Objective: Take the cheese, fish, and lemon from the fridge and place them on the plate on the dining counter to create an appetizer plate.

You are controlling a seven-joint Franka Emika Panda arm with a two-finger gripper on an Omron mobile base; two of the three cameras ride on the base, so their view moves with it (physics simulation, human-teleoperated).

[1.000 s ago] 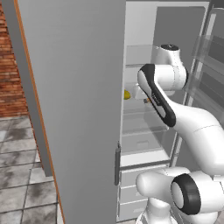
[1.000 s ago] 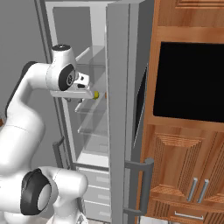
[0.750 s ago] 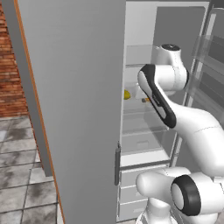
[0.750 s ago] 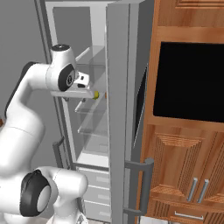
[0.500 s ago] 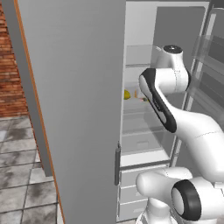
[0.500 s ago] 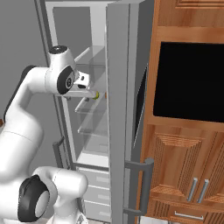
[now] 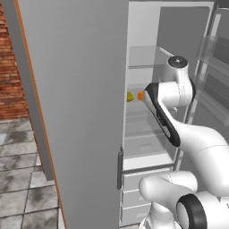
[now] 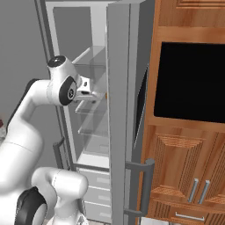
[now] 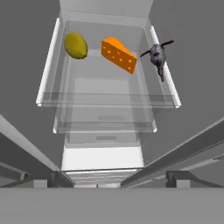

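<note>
Claw (image 9: pixel 110 183) status: jaws stood wide apart and held nothing, its two dark tips low in the hand view, pointed into the open fridge (image 7: pixel 147 62).

All three food items lay on one clear glass shelf (image 9: pixel 109 98) inside the fridge:
- The lemon (image 9: pixel 75 45) sat toward one back corner of the shelf, beside the white side rail.
- The cheese (image 9: pixel 118 54) sat near the middle of the back edge, just beside the lemon but apart from it.
- The fish (image 9: pixel 158 55), small, dark and grey, lay at the opposite side edge, close to the other rail.

From the left base view, the lemon and the orange wedge showed past the door edge, with the arm's wrist just beside them.

Handling judgement:
- Cheese: probably light and firm. Its sloped faces may slide out of a pinch, so closing across the two flat parallel sides looks safest.
- Lemon: rounded, likely to roll. Grip across its short middle.
- Fish: thin, irregular. Take it across the body, not the tail; the nearby rail leaves little room for one jaw.

No item had yet been lifted.
</note>
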